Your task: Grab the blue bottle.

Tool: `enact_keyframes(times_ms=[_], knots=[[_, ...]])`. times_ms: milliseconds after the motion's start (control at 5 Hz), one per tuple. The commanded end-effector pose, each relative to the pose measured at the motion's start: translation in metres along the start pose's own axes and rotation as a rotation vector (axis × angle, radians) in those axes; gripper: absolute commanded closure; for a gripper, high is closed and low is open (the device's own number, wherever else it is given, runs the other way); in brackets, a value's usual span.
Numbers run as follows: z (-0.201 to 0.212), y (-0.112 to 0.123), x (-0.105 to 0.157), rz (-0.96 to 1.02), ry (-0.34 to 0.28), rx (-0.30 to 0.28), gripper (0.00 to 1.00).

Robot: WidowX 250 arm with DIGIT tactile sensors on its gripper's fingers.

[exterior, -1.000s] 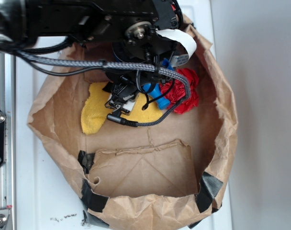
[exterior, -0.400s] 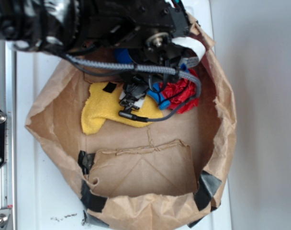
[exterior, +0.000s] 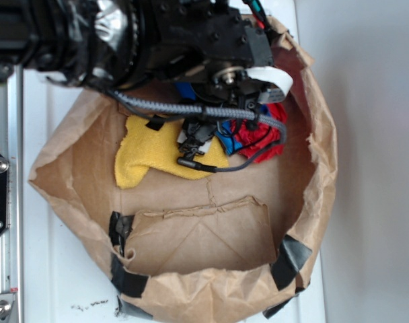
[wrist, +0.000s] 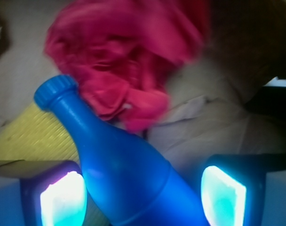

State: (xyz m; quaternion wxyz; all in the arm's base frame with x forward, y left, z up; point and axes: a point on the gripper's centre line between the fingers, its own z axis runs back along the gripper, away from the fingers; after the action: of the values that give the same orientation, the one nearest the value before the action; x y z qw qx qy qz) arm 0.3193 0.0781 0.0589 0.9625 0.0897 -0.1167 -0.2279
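Seen from the wrist camera, the gripper [wrist: 143,195] hangs low with its jaws spread apart, one glowing pale pad [wrist: 63,200] on either side of the blue bottle [wrist: 129,169], and a gap shows on the right between pad and plastic; on the left the pad sits just beside the body, and contact cannot be judged. The bottle is smooth, solid blue plastic, shaped like a bowling pin: a wide rounded body nearest the camera, narrowing to a slim neck with a ribbed cap at the far end. It lies tilted across the floor of a brown paper bag [exterior: 305,168], its neck over a yellow cloth [wrist: 35,136]. No label, brand or lettering can be read on it. Just beyond the neck, touching or nearly touching it, sits a crumpled red cloth [wrist: 129,56]. From the outside view, the black robot arm [exterior: 157,40] reaches down into the open bag from the upper left, hiding most of the bottle, with only a sliver of blue showing beside the red cloth. Strips of black tape [exterior: 127,276] patch the bag's near rim.
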Motion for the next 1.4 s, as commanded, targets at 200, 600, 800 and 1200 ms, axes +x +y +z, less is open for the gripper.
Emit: enact_keyframes(times_ms=[200, 600, 800, 1200], knots=[[0.016, -0.006, 0.013, 0.035, -0.072, 0.077, 1.0], [0.019, -0.003, 0.018, 0.062, -0.08, 0.07, 1.0], [0.04, 0.003, 0.025, 0.079, -0.094, 0.026, 1.0], [0.136, -0.001, 0.024, 0.166, -0.102, -0.129, 1.0]])
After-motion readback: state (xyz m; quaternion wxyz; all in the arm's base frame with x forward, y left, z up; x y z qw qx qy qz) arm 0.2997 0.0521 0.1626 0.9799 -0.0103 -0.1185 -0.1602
